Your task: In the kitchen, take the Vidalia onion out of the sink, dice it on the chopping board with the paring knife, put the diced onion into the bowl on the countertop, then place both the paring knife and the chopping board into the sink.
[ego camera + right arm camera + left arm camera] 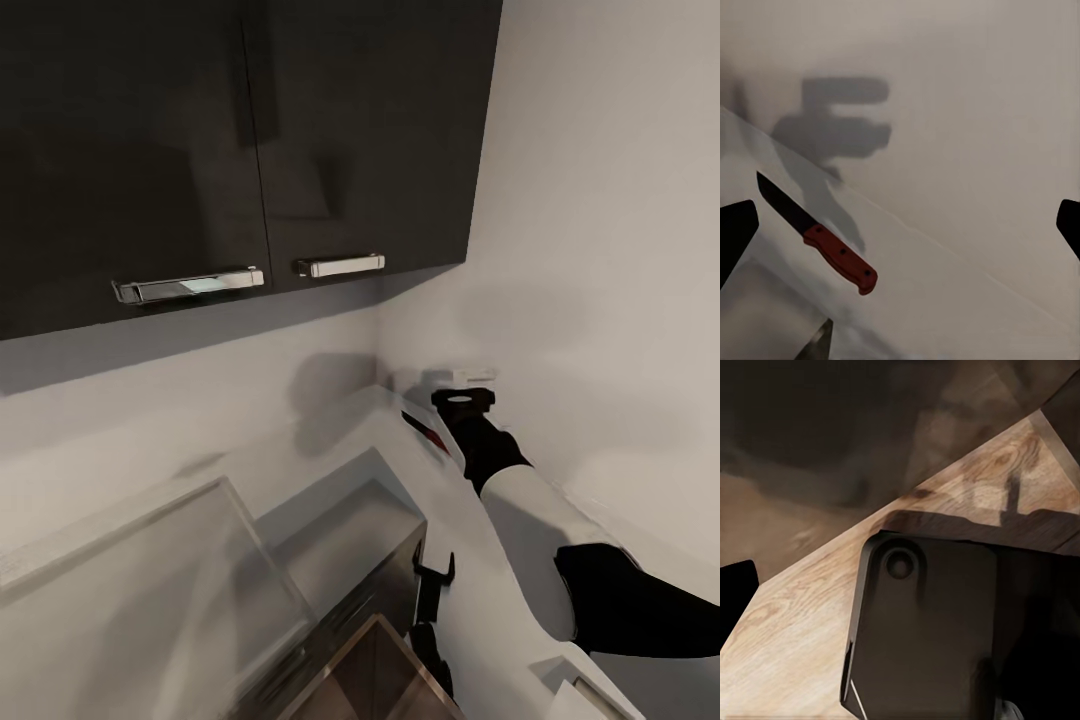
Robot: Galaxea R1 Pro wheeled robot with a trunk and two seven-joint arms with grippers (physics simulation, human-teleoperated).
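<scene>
In the right wrist view the right gripper (900, 225) stands wide apart, its two dark fingertips (735, 232) at opposite edges of the frame with nothing between them. Below it the paring knife (817, 236) lies flat on the pale glossy countertop (967, 300), close to where the worktop meets the white wall (982, 112). Its long axis runs diagonally across that view: the thin dark blade tapers to a point at one end, and the reddish riveted handle forms the other, nearer end. The gripper's shadow falls on the wall behind. From the head view, the right arm (520, 480) reaches forward toward the far corner of the worktop, and the knife (425, 430) shows as a slim dark-and-red sliver just beside the wrist, blade end pointing away toward the corner. Dark wall cabinets (250, 140) with chrome handles (190, 285) hang above. The left wrist view shows a dark rounded block (922, 630) over wood-grain flooring (787, 637); whether the left gripper (735, 592) is spread or closed cannot be told.
</scene>
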